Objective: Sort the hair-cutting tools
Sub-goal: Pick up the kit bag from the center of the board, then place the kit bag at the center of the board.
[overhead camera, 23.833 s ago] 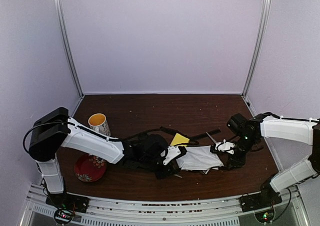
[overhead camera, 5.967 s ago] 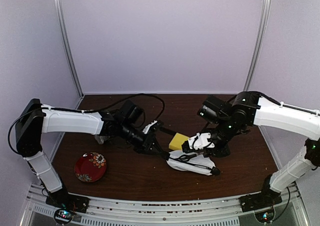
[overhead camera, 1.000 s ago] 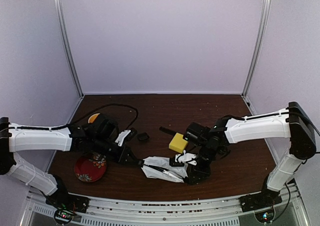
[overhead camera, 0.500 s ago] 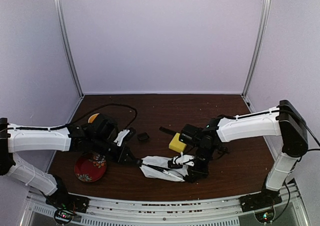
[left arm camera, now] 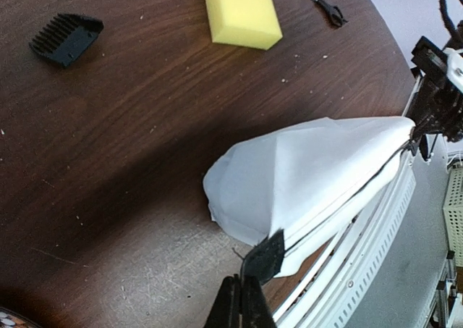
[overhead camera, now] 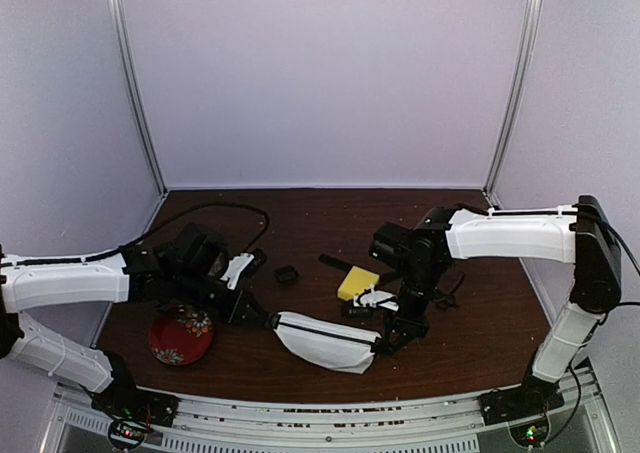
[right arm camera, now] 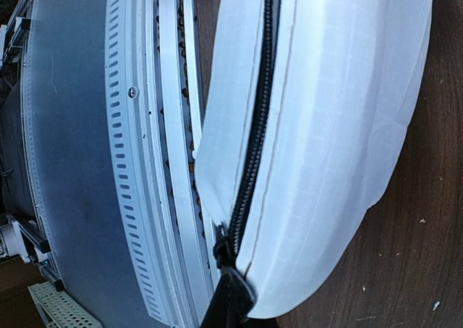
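Now left tool (left arm camera: 240, 299) and right tool (right arm camera: 230, 305) each pinch one end of one white pouch (overhead camera: 320, 341).

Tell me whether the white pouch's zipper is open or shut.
Shut, where visible: the zipper runs as one closed black line along the white pouch, with no gap between its teeth.

The left gripper (left arm camera: 241, 288) has its fingers (left arm camera: 230, 306) pinched together on a black tab at the near end of the white pouch (left arm camera: 304, 172), which is stretched taut above the tabletop (left arm camera: 116, 161). Beyond lie a yellow sponge (left arm camera: 241, 13) and a ribbed black square piece (left arm camera: 66, 38).
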You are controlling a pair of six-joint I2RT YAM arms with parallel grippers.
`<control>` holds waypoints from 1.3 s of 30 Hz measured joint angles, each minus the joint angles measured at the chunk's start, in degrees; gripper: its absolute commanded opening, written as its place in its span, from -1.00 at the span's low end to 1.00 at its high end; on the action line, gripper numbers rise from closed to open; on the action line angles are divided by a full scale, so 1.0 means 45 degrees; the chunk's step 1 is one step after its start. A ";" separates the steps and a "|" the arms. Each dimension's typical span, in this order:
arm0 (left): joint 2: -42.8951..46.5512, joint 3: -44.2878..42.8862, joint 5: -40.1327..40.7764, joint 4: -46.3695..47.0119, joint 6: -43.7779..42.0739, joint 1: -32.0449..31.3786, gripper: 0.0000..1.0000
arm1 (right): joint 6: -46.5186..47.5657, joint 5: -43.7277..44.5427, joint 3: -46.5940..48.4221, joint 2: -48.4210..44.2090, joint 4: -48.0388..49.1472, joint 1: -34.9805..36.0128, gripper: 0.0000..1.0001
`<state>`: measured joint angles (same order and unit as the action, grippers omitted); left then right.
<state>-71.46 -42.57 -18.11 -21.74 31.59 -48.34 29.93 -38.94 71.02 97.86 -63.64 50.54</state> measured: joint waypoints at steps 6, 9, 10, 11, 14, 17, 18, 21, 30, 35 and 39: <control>0.1219 0.0015 0.0083 -0.0321 0.0005 -0.0019 -1.00 | 0.0311 0.0146 0.1307 0.0102 -0.1083 -0.0471 -1.00; 0.1404 0.0044 0.0083 -0.0316 0.0083 -0.0019 -1.00 | 0.0306 0.0287 0.1885 0.0306 -0.1467 -0.0884 -0.98; 0.1409 0.0044 0.0097 -0.0311 0.0102 -0.0019 -1.00 | 0.0301 0.0316 0.2093 0.0461 -0.1583 -0.1039 -0.97; 0.1399 0.0044 0.0117 -0.0306 0.0107 -0.0019 -1.00 | 0.0296 0.0330 0.2361 0.0714 -0.1724 -0.1229 -0.96; 0.1219 0.0044 0.0209 -0.0253 0.0107 -0.0015 -1.00 | 0.0296 0.0325 0.3002 0.1540 -0.2064 -0.1647 -0.96; 0.0743 0.0039 0.0282 -0.0170 0.0102 0.0039 -1.00 | 0.0267 0.0287 0.3347 0.2181 -0.2346 -0.1787 -0.94; 0.0593 0.0039 0.0282 -0.0141 0.0107 0.0063 -1.00 | 0.0262 0.0267 0.3424 0.2322 -0.2424 -0.1812 -0.93; 0.0262 0.0019 0.0277 -0.0102 0.0107 0.0087 -1.00 | 0.0248 0.0078 0.3604 0.2599 -0.2701 -0.1914 -0.90; 0.0228 -0.0112 0.0670 -0.0306 0.0102 0.0316 -0.81 | 0.0199 -0.0063 0.3784 0.2671 -0.3750 -0.2642 -0.73; 0.0223 -0.0321 0.0889 -0.0573 0.0102 0.0364 -0.41 | 0.0209 -0.0170 0.3750 0.2574 -0.3755 -0.2769 -0.64; 0.0257 -0.0699 0.1190 -0.0986 0.0015 0.0403 -0.33 | 0.0165 -0.0209 0.3483 0.1880 -0.3594 -0.2958 -0.54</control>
<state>-70.30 -45.71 -12.75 -26.17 31.66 -46.52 30.68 -39.88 86.70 106.32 -79.81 37.23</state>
